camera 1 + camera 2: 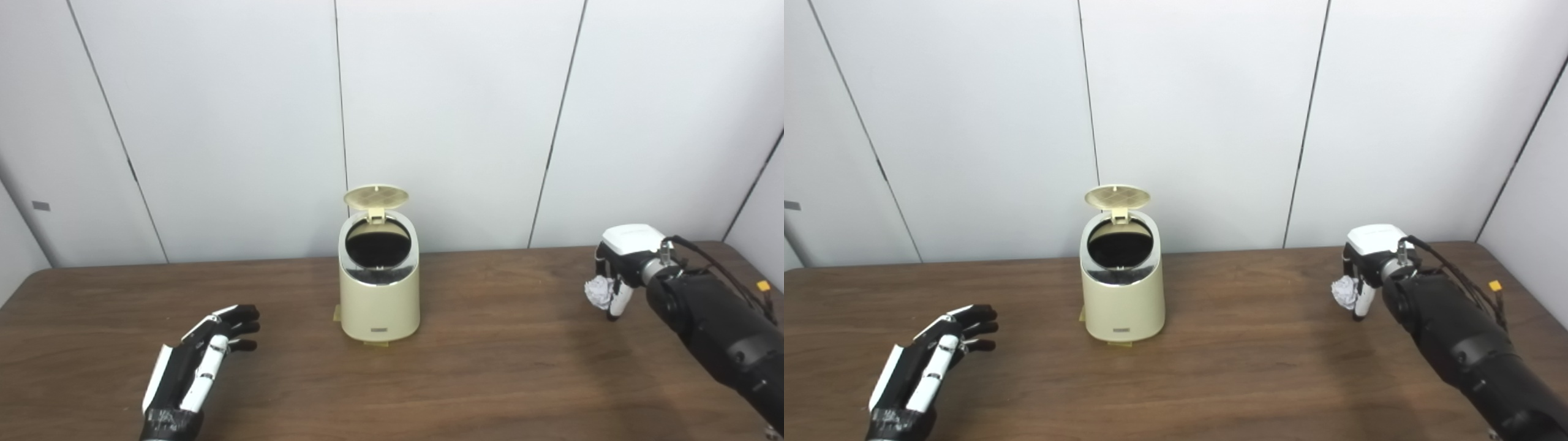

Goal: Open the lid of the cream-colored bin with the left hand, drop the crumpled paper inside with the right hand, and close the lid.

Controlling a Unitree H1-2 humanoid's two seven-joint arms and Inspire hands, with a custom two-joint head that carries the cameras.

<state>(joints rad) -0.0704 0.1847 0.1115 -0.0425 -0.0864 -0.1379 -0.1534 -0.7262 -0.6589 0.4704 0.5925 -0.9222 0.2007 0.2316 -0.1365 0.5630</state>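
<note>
Behind the table, a wall [453, 110] of pale grey-white panels fills the upper half of the scene, divided by thin dark seams that run top to bottom. The table [502, 367] is dark brown wood grain and spans the full width. The right arm [716, 324], black with cables along it, reaches in from the lower right corner. Near the table's far middle stands the cream-colored bin [380, 300], upright, its round mouth dark inside. Its lid [376, 196] is tipped up on the rear hinge, standing open above the mouth. The left hand [202, 361] lies low over the table to the left of the bin, well apart from it, fingers loosely curled and grasping nothing. The right hand [618, 269] is far to the right of the bin, fingers pointing down and closed around the crumpled paper [599, 291], a small white ball just above the table.
</note>
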